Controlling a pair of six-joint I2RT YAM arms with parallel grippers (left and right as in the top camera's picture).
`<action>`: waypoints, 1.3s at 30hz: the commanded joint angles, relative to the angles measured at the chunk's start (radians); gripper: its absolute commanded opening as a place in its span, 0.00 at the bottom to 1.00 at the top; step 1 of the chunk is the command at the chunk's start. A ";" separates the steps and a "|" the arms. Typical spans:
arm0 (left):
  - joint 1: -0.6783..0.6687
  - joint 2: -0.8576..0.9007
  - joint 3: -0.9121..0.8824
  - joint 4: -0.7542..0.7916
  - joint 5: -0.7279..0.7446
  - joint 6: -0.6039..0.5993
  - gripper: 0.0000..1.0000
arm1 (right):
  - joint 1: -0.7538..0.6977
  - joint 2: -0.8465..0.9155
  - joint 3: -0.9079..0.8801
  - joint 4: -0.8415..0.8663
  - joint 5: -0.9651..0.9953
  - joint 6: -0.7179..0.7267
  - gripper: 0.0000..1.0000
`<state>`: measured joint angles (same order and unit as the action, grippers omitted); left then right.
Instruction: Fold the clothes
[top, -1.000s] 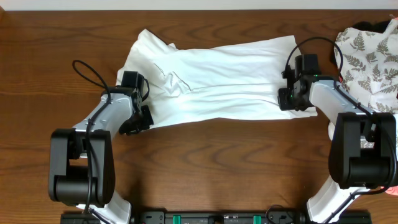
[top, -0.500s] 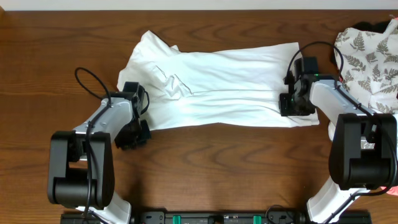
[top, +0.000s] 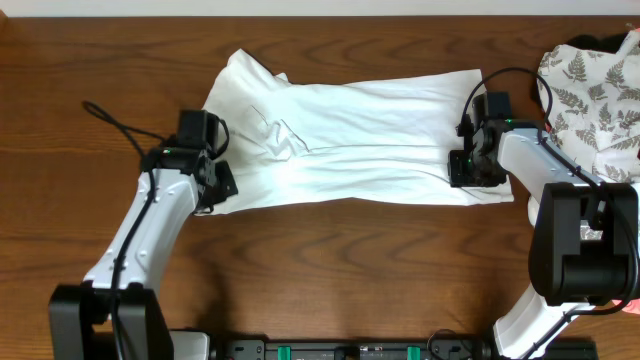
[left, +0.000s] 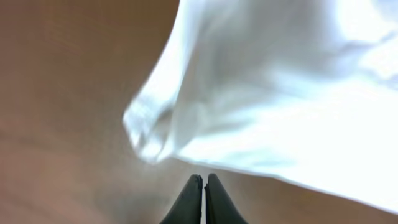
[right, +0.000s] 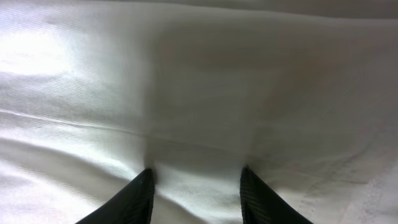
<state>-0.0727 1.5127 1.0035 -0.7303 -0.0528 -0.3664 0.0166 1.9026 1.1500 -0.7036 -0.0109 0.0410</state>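
The clothes, a plain white T-shirt (top: 350, 135), lies spread crosswise on the wooden table, with a crumpled sleeve at its left end (left: 146, 127). My left gripper (top: 216, 186) is at the shirt's lower left edge. In the left wrist view the left gripper (left: 204, 178) is shut with nothing in it, just short of the cloth over bare wood. My right gripper (top: 463, 168) rests on the shirt's right end. The right gripper (right: 196, 173) stands open, both fingertips pressing into the white fabric (right: 199, 93), which lies flat between them.
A white cloth with grey fern-leaf print (top: 592, 88) is heaped at the table's right edge, close behind the right arm, with something dark (top: 600, 42) at its top. Bare wooden tabletop (top: 340, 260) stretches in front of the shirt.
My left gripper has closed fully with nothing in it, and its arm has swung up and out to the left. The right gripper has opened a little wider on the shirt's right end.
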 joint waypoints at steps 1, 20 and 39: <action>0.004 0.022 -0.021 0.067 -0.012 -0.002 0.06 | 0.003 0.049 -0.040 0.020 -0.005 0.011 0.44; 0.004 0.270 -0.109 0.197 -0.012 0.013 0.06 | 0.003 0.049 -0.040 0.023 -0.005 0.010 0.43; 0.004 0.238 -0.109 -0.026 -0.012 0.002 0.06 | 0.003 0.048 -0.039 -0.045 -0.010 0.015 0.40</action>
<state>-0.0731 1.7340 0.9352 -0.7341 -0.0555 -0.3634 0.0162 1.9026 1.1503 -0.7216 -0.0071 0.0414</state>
